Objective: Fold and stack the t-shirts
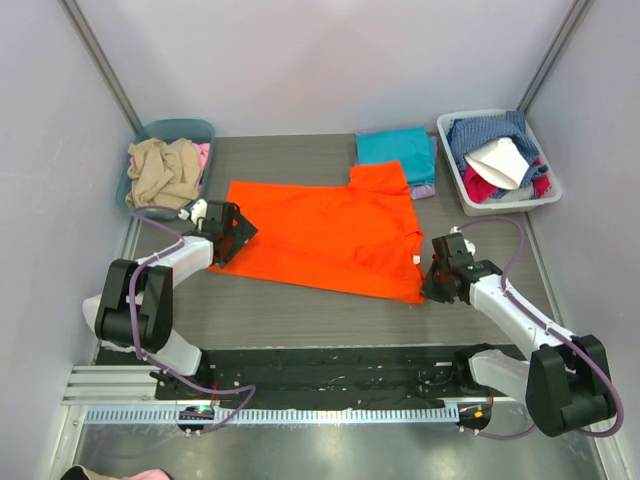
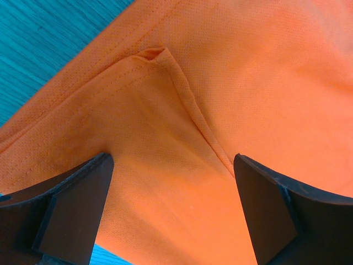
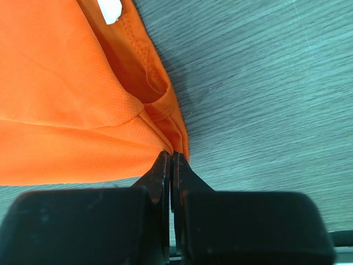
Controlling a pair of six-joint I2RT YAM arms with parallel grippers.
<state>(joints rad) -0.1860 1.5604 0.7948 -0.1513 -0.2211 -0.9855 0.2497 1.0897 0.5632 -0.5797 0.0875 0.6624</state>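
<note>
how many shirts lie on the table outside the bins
3: an orange t-shirt spread in the middle, a teal t-shirt folded behind it, and a lavender t-shirt under the teal, only edges showing. More could hide beneath.

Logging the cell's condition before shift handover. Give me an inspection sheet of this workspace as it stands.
Surface: grey wood-grain table.
Job's things: orange t-shirt spread flat mid-table; teal t-shirt folded on top of lavender t-shirt at the far edge, with the orange sleeve touching them.
Clutter: left bin holding beige and pink clothes; right bin holding blue, white and red clothes.
Grippers: left claw open over the orange shirt's left edge; right claw shut on its near-right corner.
Cables: purple cables loop along both arms.
Surroundings: plain pale walls on three sides.
</note>
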